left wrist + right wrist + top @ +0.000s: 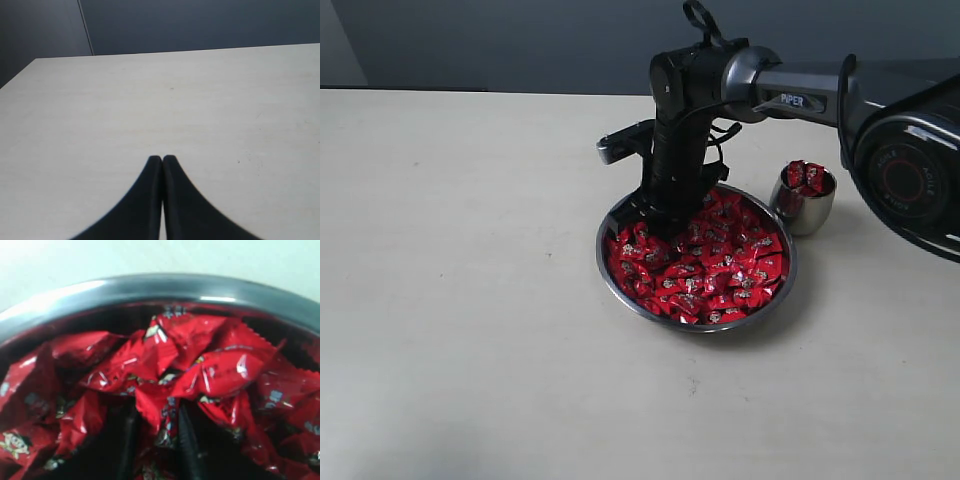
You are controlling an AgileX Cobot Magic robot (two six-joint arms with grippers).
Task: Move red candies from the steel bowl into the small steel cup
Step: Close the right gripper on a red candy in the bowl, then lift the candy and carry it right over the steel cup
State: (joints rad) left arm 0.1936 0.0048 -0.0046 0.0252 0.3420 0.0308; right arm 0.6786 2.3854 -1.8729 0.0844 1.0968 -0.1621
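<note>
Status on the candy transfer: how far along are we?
Done: a few red-wrapped square candies already sit in the small shiny steel cup. In hand: the right pincer is down in the wide shallow steel bowl, fingers either side of one candy; grip unclear. To do: the bowl is heaped, so most of the job. Left pincer shut over the table.

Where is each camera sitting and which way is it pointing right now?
Exterior: off the arms, looking down at an angle on the table, steel bowl and small steel cup; shows the right arm.
Left wrist: on the left arm, looking along the shut left gripper over the table towards a dark wall.
Right wrist: on the right arm, close over the red candies; right gripper fingers sunk among them.
Shared: exterior and right wrist both show bowl and candies.
</note>
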